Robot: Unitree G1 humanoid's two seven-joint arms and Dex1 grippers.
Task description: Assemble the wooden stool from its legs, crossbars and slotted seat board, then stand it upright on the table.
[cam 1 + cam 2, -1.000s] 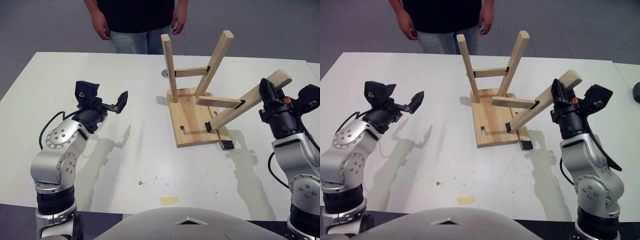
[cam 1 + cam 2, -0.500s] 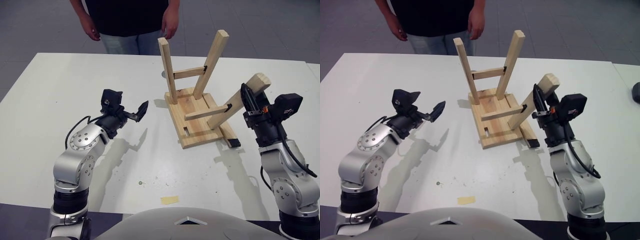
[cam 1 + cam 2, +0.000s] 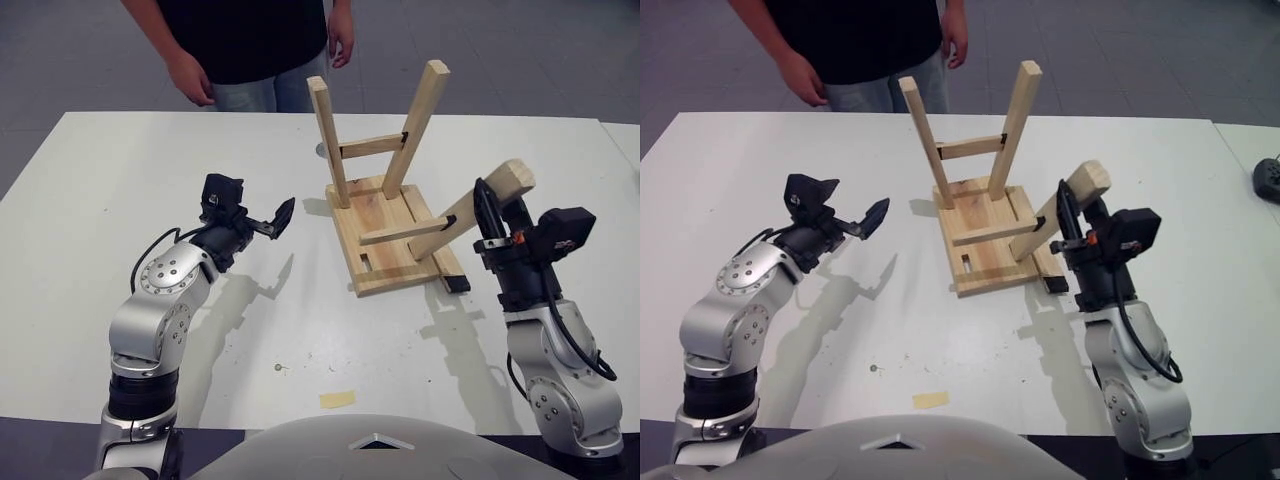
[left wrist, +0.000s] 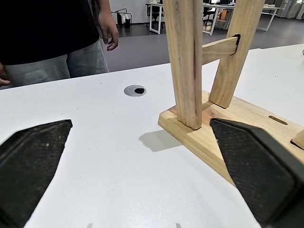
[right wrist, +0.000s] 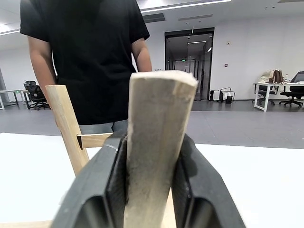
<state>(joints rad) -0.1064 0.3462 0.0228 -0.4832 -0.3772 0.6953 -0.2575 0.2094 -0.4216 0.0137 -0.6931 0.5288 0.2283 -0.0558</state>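
Stool (image 3: 385,215) parts sit upside down a little toward 1 o'clock of the counter's (image 3: 150,150) middle. The seat board (image 3: 372,225) lies flat, with two legs (image 3: 328,140) and their crossbar (image 3: 372,146) already standing in its 12 o'clock edge.

The right gripper (image 5: 151,161), at 3 o'clock of the board, is clamped around the upper part of a third leg (image 3: 512,178). That leg leans away toward 3 o'clock, with a second crossbar (image 3: 395,236) running from it across the board. The left gripper (image 3: 250,205) hovers at 9 o'clock of the board with its fingers spread wide and nothing between them.

The step in hand looks like seating this leaning leg. It would go best by first bringing the leg to vertical, its foot squarely over an empty slot (image 3: 365,262), and only then pressing straight down. Pushing while it is tilted would likely jam the tenon or slide the board. The free gripper could pin the board's 9 o'clock edge flat against that push.

Compared with a second ago, the left arm has swung in from farther out at 9 o'clock, close to the board. The right arm has drawn nearer the board, and the held leg stands steeper.
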